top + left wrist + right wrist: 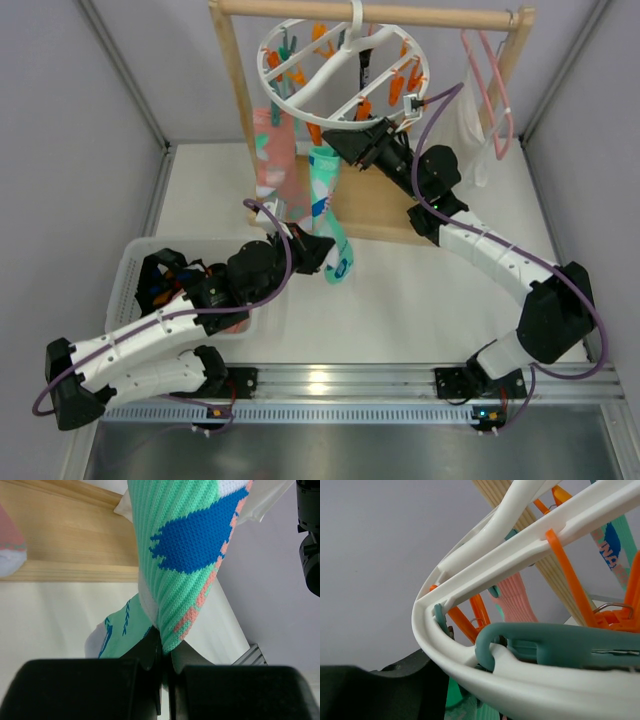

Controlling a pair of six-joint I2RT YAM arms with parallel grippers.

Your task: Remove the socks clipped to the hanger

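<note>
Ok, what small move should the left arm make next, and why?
Probably a short pull down and toward the robot. The left fingers are shut on the lower part of the green sock, while its top hangs from the hanger, so a tug might slip it free.

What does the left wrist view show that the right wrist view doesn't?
Only the left wrist view: the left jaws shut on a fold of the green sock, with the rack's wooden base board behind it.
Only the right wrist view: the white hanger rim up close, with orange clips and a teal clip hanging from it.
Both: the green sock and a pink sock, each only partly in frame.
</note>
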